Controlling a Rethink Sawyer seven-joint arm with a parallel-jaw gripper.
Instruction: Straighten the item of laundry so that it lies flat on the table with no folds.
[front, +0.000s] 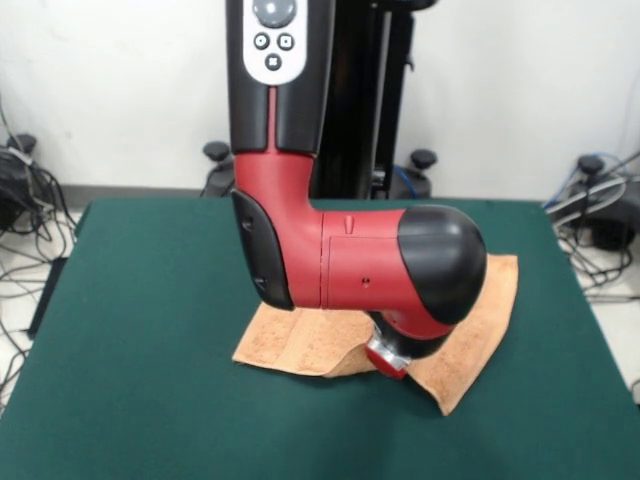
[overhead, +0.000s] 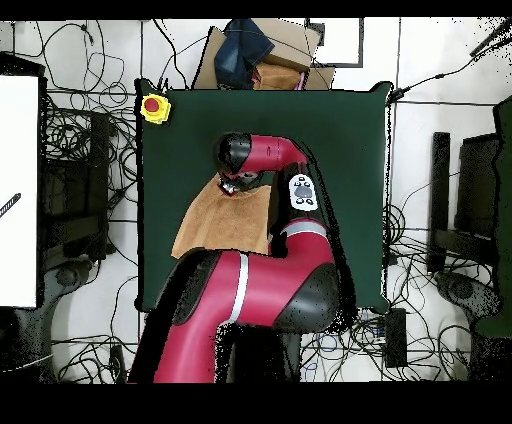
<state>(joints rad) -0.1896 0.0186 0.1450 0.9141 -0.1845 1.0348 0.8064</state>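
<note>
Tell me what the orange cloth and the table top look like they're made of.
The cloth looks like terry: nubby, matte, peach-orange, with flatter bands near its edges. The table seems to be covered in dark green felt or something similar: an even, dull surface with no shine. Neither can be confirmed by sight alone.

**Materials and Surface Finish**

Towel (front: 480, 325): peach-orange cloth, rough looped pile, matt. Table (front: 150, 380): dark green top, felt-like, matt and even. Arm (front: 360, 270): smooth red and black shells, plastic in look, with a slight sheen; its lower end shows a shiny metallic ring.
</note>
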